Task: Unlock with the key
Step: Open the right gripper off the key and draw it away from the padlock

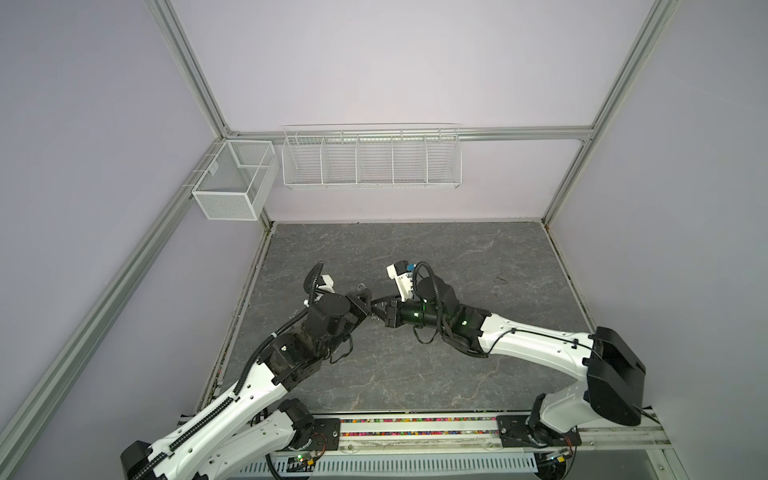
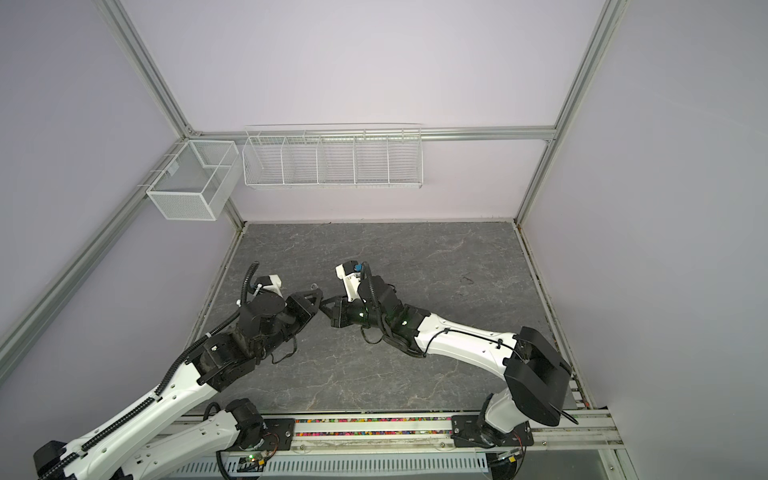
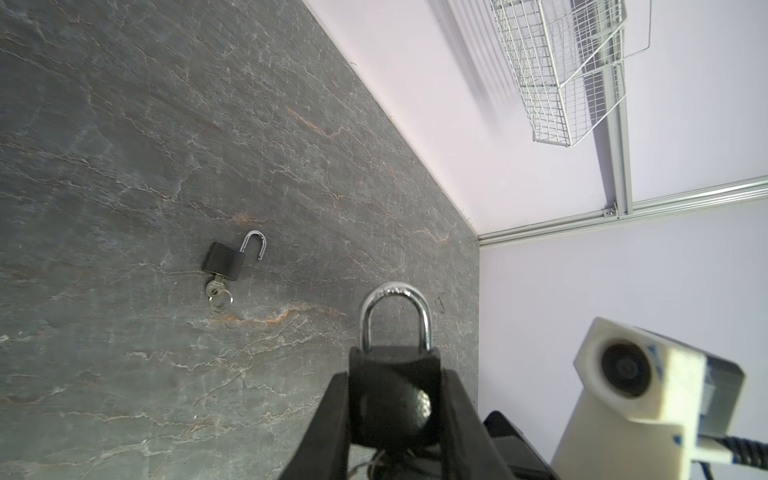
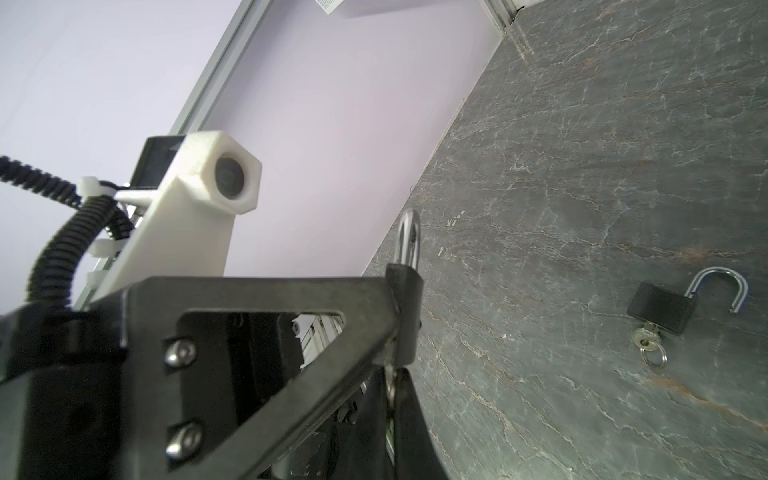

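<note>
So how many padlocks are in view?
2. The held padlock sits in the left end effector, shackle closed; the open padlock lies on the table, key inserted.

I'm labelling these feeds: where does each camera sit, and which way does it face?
Top views: overhead behind the robot, looking down and forward over the table; left arm and right arm show; the two share nearly everything.
Left wrist: on the left arm, facing the back-right corner; shows left gripper clamping the closed padlock.
Right wrist: on the right arm, facing the left wall; shows right gripper pinching the key.
Both wrist views share the open padlock on the table.
</note>
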